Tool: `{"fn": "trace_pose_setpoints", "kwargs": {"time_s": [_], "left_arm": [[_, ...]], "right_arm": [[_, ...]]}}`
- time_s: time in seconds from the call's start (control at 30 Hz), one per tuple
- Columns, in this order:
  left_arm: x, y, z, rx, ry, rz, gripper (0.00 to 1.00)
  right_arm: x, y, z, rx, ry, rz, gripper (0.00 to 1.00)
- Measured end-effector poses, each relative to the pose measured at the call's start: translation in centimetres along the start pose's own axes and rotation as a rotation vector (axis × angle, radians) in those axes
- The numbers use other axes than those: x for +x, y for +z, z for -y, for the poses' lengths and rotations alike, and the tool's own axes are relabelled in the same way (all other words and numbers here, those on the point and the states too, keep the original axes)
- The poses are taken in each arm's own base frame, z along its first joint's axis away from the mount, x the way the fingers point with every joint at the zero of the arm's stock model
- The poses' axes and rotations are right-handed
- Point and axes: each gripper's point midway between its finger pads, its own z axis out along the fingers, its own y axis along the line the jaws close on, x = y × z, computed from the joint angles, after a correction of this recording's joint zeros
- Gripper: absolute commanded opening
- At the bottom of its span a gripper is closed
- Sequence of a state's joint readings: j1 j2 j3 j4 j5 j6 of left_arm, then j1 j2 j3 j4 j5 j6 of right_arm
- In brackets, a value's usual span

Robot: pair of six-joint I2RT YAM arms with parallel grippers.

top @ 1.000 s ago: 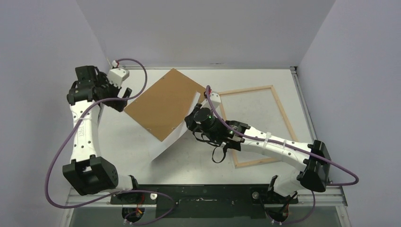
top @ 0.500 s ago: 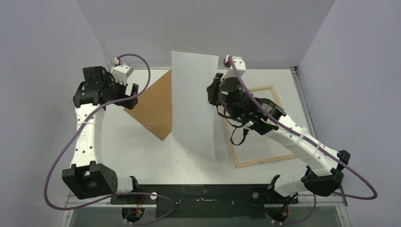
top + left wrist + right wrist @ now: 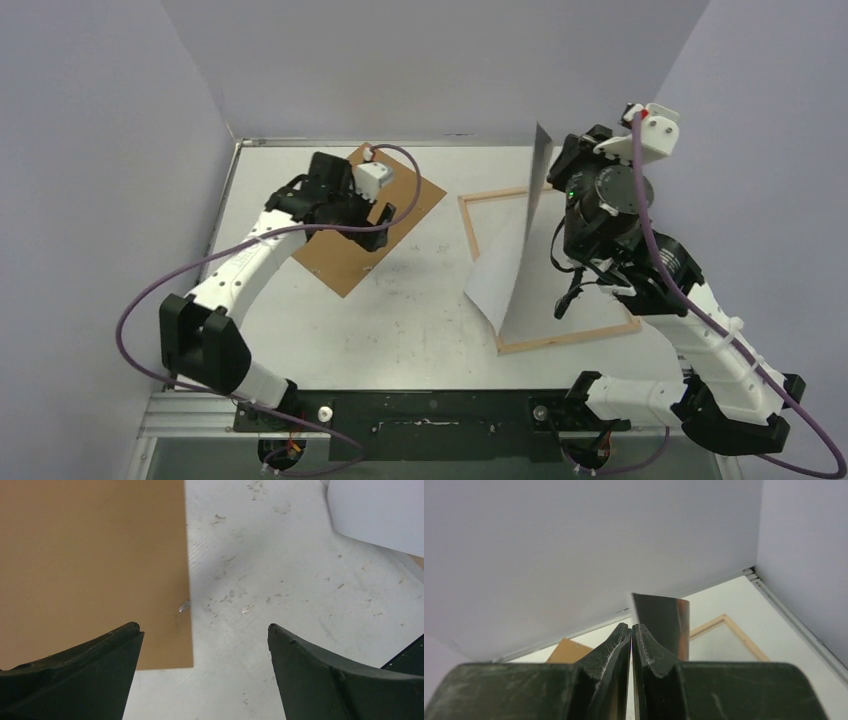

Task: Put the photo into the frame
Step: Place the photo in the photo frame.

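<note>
Grip first: we see the right gripper point(image 3: 630, 630) clenched on the side edge of the photo point(image 3: 500, 270). The photo hangs upright and curling, white back to the left, over the left part of the frame point(image 3: 565, 337), its lower corner close to the frame's near left corner. The left gripper point(image 3: 202, 630) hovers released above the right edge of the brown backing panel point(image 3: 90, 555). A second ago the photo was already held up aslant by the right gripper, partly over that panel, left of the frame, and the left gripper stood at the far left, off the panel.
</note>
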State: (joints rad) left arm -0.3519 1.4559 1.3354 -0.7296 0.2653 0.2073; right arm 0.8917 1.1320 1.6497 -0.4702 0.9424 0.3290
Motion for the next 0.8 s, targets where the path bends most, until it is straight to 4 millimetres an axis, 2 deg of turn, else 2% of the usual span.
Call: {"fn": "trace_pose_setpoints", "kwargs": {"time_s": [0.1,0.2,0.3,0.4,0.47,0.5,0.6,0.67,0.8], "left_arm": [[-0.3,3.6,3.3,0.055,0.002,-0.054,0.96],[-0.5,7.0,5.7,0.096,-0.020,-0.101,0.96],[-1.2,10.1,7.6,0.118,-0.062,-0.120,0.96],[-2.2,12.3,8.8,0.133,-0.090,-0.122,0.96],[-3.1,13.2,9.2,0.139,-0.103,-0.110,0.96],[-3.5,13.6,9.3,0.143,-0.109,-0.101,0.96],[-3.8,13.8,9.5,0.154,-0.117,-0.085,0.96],[-4.1,13.8,9.6,0.159,-0.119,-0.074,0.96],[-4.1,14.0,9.7,0.164,-0.134,-0.070,0.96]], "right_arm": [[-2.1,-0.5,2.0,0.064,0.013,0.058,0.09],[-3.2,-1.0,3.5,0.111,0.015,0.085,0.09],[-3.5,-1.2,4.2,0.139,0.004,0.090,0.10],[-3.0,-1.4,4.9,0.163,-0.017,0.074,0.21],[-2.1,-1.5,5.3,0.174,-0.032,0.052,0.37],[-1.6,-1.5,5.3,0.177,-0.042,0.038,0.48],[0.9,-1.4,5.6,0.194,-0.069,-0.017,0.59],[3.2,-1.3,6.1,0.213,-0.100,-0.059,0.70],[9.3,0.1,7.6,0.268,-0.173,-0.171,0.82]]}}
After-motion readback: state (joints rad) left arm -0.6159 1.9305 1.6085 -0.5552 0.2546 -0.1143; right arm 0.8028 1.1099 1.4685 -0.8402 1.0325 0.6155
